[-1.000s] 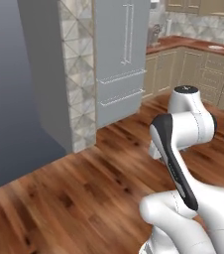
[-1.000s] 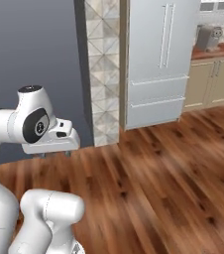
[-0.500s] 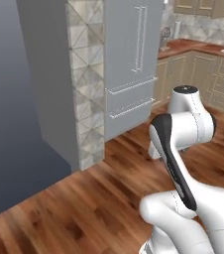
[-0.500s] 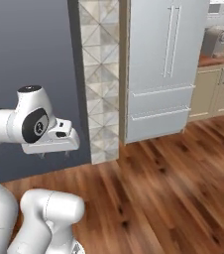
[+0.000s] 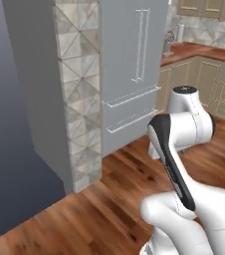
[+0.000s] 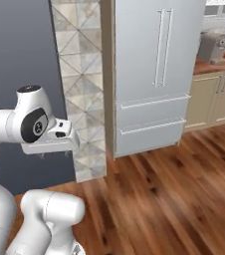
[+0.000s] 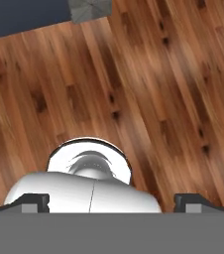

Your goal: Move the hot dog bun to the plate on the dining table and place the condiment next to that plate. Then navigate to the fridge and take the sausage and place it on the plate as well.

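The fridge (image 5: 134,74) (image 6: 154,74) stands ahead, tall and silver-grey, with its doors shut. Two long vertical bar handles (image 6: 162,47) run down its middle and two drawers sit below. My arm is folded close to the base, and my gripper (image 6: 54,154) points down at the wooden floor. In the hand view the gripper (image 7: 111,202) is open, its fingertips (image 7: 34,201) far apart and nothing held. The hot dog bun, plate, dining table, condiment and sausage are out of view.
A tiled pillar (image 5: 79,99) (image 6: 82,89) and a dark grey wall (image 5: 15,124) stand left of the fridge. Beige cabinets under a reddish counter (image 5: 209,74) run to its right, with a coffee machine (image 6: 213,47) on top. Wooden floor (image 6: 174,199) lies between me and the fridge.
The whole picture has shifted: the base has driven closer, so the fridge looms larger and more central. The arm keeps its folded pose and the gripper stays open.
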